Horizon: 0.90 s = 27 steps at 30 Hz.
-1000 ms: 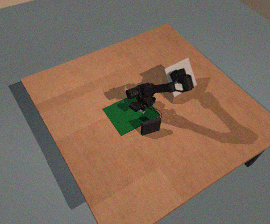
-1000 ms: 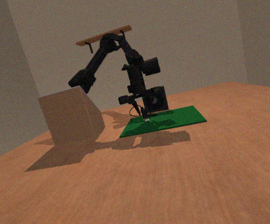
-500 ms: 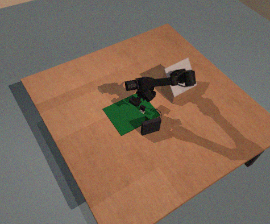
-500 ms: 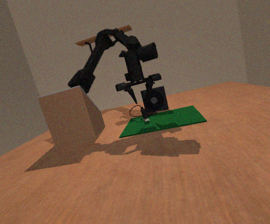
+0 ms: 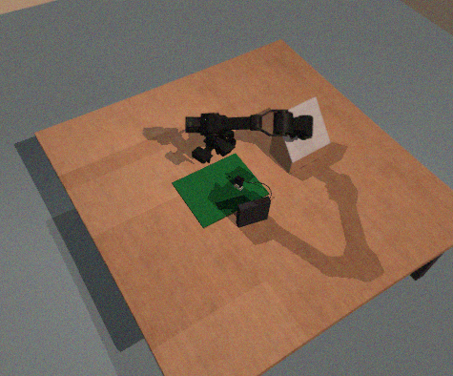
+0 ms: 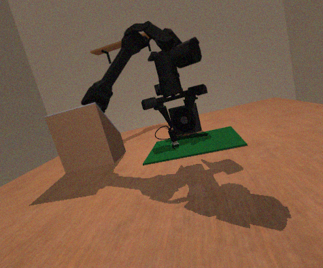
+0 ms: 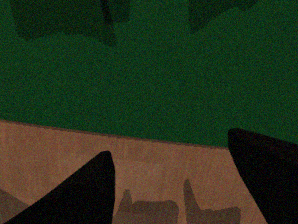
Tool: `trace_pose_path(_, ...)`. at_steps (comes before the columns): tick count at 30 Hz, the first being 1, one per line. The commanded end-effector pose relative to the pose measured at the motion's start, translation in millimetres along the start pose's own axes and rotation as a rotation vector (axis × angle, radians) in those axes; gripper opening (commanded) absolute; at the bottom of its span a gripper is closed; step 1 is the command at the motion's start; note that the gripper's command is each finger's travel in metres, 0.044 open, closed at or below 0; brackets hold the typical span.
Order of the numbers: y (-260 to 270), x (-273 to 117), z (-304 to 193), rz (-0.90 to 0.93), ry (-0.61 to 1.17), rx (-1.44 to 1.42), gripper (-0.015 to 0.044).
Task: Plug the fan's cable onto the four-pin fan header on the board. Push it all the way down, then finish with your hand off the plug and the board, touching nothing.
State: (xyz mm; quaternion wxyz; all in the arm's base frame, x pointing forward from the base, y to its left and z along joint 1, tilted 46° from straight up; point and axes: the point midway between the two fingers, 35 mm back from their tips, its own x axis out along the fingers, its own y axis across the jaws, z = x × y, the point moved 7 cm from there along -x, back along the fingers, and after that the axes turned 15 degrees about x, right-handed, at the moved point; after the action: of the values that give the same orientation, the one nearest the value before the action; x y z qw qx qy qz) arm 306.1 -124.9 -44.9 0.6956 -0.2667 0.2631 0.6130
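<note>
Tool (image 5: 213,150): standing apart at a middling width, gripping nothing; hanging over the far edge of the board (image 5: 200,191), off the plug.
Plug (image 5: 237,181): sitting upright on the board's right part, just beyond the fan (image 5: 253,211), with the thin cable (image 5: 262,187) looping over to the fan.
Header: hiding under the plug; depth of seating too small to judge in any view.
Step in hand: judging by the task, clearing away with nothing touched.
Doing it well: lifting straight up and back toward the base (image 5: 307,128), keeping both fingers above the board's edge and away from the cable loop; avoiding any sideways sweep that could snag the wire and tug the plug.
Risk: dragging a fingertip across the board while retreating.
Top view: giving the plan layout, tool beyond the board, plug and fan on its right side.
Exterior view: showing height, the tool (image 6: 173,112) raised above the board (image 6: 221,139), though overlapping the fan (image 6: 185,119) behind it.
Wrist view: showing only green board (image 7: 147,83), bench (image 7: 166,163) and two dark fingertips; plug out of frame.
</note>
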Motion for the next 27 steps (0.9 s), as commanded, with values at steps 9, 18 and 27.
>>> trace_pose_path(9,-1.7,0.6,-2.9,0.005,0.005,-0.01,0.026)
trace_pose_path(18,-1.6,0.8,-0.7,0.005,0.005,-0.009,0.0234)
trace_pose_path(27,25.9,15.4,106.0,0.005,0.006,-0.006,0.0)
